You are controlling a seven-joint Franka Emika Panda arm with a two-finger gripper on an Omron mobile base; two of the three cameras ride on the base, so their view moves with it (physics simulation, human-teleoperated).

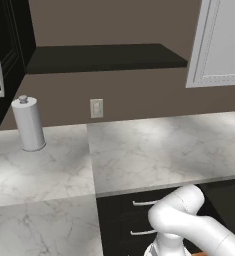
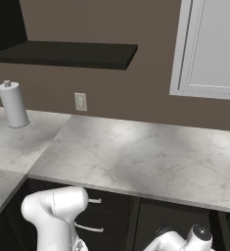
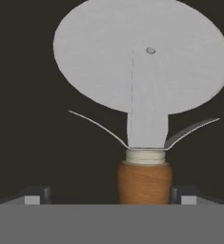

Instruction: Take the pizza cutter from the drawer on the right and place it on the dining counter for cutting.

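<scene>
The marble tabletop [image 1: 159, 150] runs along the brown wall, a paper towel roll [image 1: 28, 123] upright at its left end. Below, over a dark surface, the pizza cutter [image 3: 142, 95] lies with its wooden handle between the spread-apart fingers [image 3: 37, 194], ungripped.

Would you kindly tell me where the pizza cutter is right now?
In the hand view, the pizza cutter lies against a dark surface, its wooden handle between the open pincer tips.

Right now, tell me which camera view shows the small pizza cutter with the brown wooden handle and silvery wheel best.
The hand view: the small pizza cutter with brown wooden handle and silvery wheel sits close and central, handle between the open claw tips. The base views look over the marble worktop instead.
</scene>
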